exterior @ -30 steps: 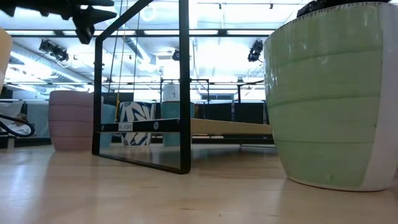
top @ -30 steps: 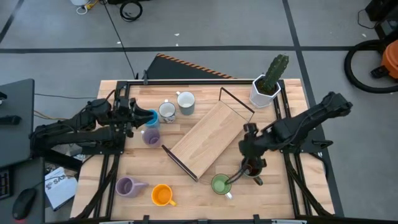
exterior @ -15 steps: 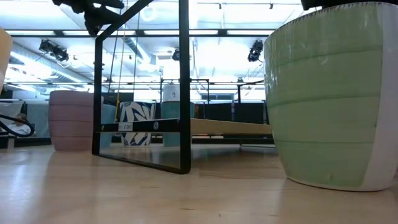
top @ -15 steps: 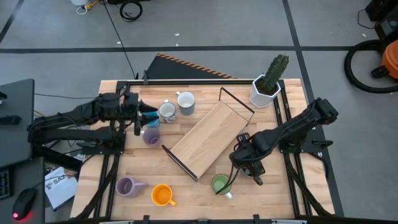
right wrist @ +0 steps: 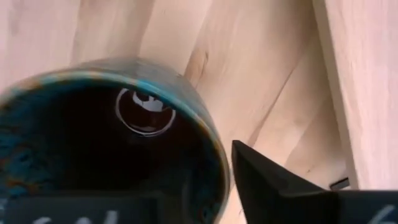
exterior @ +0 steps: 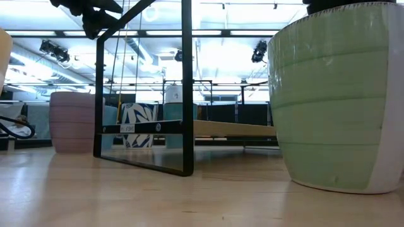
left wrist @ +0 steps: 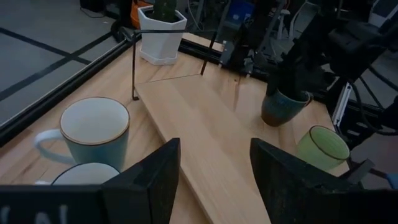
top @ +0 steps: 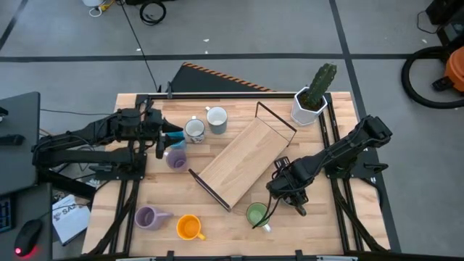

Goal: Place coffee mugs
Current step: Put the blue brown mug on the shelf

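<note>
My right gripper (top: pixel 286 187) is closing on the dark brown mug (left wrist: pixel 283 107), which stands beside the green mug (top: pixel 257 214) at the wooden shelf's (top: pixel 243 161) near right end. In the high view the gripper hides this mug. My left gripper (top: pixel 162 138) is open and hovers at the bright blue mug (top: pixel 177 143), of which only a sliver shows. The white mug (top: pixel 193 129) and the pale grey mug (top: pixel 217 118) stand just beyond it. A lavender mug (top: pixel 176 159) stands just in front of it. The second lavender mug (top: pixel 148 217) and the orange mug (top: pixel 188 227) stand at the near left. My right gripper is closing on the dark brown mug at its rim wall (right wrist: pixel 214 165), with one finger (right wrist: pixel 273 186) outside the wall and the other inside the hollow. The fingers come from above, pointing down. The mug stays roughly upright; whether its base rests on the table I cannot tell.
A white faceted pot with a cactus (top: pixel 312 101) stands at the far right corner. The shelf with its black wire frame (exterior: pixel 186 88) lies slanted across the table's middle. Bare wood lies along the near edge between the orange and green mugs.
My right gripper has moved down and a little toward the near edge, onto the dark brown mug. My left gripper has shifted slightly toward the table's right, over the bright blue mug, which now mostly hides beneath it.
</note>
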Motion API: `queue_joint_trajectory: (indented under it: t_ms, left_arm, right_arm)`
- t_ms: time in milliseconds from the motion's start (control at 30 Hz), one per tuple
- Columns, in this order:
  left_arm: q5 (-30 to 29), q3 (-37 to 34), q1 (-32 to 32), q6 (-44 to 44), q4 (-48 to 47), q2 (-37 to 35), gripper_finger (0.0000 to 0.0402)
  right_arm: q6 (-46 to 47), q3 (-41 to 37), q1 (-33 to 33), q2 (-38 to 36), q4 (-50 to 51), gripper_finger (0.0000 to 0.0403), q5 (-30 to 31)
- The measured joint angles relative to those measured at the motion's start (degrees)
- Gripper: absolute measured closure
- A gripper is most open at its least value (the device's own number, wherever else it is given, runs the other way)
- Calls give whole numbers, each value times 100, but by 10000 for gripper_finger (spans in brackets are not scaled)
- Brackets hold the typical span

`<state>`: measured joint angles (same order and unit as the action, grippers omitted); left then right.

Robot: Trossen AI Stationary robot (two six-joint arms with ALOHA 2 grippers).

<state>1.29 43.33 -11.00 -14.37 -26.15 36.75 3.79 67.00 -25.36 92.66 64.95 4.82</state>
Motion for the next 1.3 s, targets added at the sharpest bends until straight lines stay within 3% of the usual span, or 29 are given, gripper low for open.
queue_joint_trajectory:
  t_ms: [167,367,567,867,1000,1167,1300]
  left_arm:
    - [2,0,0,-4,-6,0,201]
    - [2,0,0,-140,205,0,201]
    - [7,-2,0,-192,323,0,201]
    - [408,-2,0,11,317,-2,201]
    - [403,-4,-1,51,308,-2,201]
    - [399,-4,0,57,252,0,201]
    - [394,-4,0,68,179,0,201]
  right_arm:
    - [-169,-181,2,-26,-93,356,-38]
    - [-656,92,91,-53,267,357,193]
    - [-1559,732,587,-85,945,357,551]
    - [-3810,1945,1856,-94,1465,357,616]
    - [-4871,1998,2510,-94,1345,357,588]
    - [-6520,1919,3130,-94,983,357,124]
    - [-7094,1772,3398,-94,724,357,105]
